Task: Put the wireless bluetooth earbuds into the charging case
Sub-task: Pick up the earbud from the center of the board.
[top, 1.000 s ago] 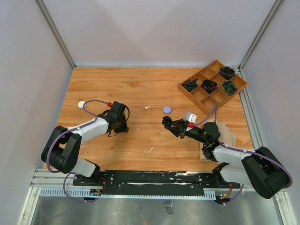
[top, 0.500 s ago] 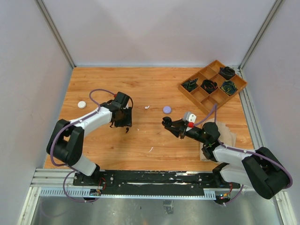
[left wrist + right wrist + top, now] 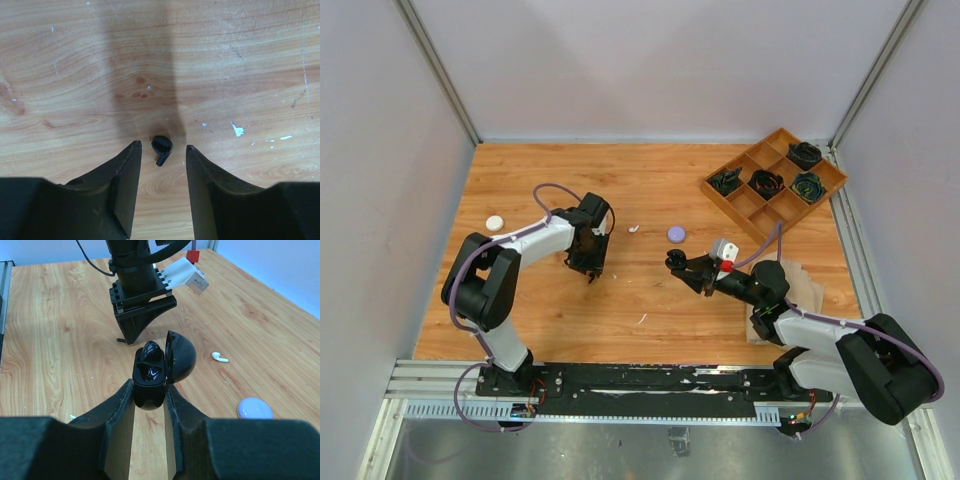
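Note:
A small black earbud (image 3: 161, 147) lies on the wooden table. My left gripper (image 3: 162, 146) is open, with a fingertip on either side of the earbud and not touching it. In the top view the left gripper (image 3: 588, 266) stands over the earbud (image 3: 590, 278). My right gripper (image 3: 150, 388) is shut on the black charging case (image 3: 149, 375), whose lid (image 3: 181, 358) stands open. It holds the case above the table (image 3: 677, 262). A glossy black shape sits in the case's far slot. A white earbud (image 3: 219, 358) lies on the table (image 3: 633, 229).
A lavender disc (image 3: 677, 233) lies beyond the right gripper, and a white disc (image 3: 494, 223) lies at the far left. A wooden compartment tray (image 3: 750, 204) holding black items stands at the back right. A thin white sliver (image 3: 642, 319) lies near the front.
My left gripper has turned nearly in place, and now stands over the black earbud. The right arm and the case have not moved.

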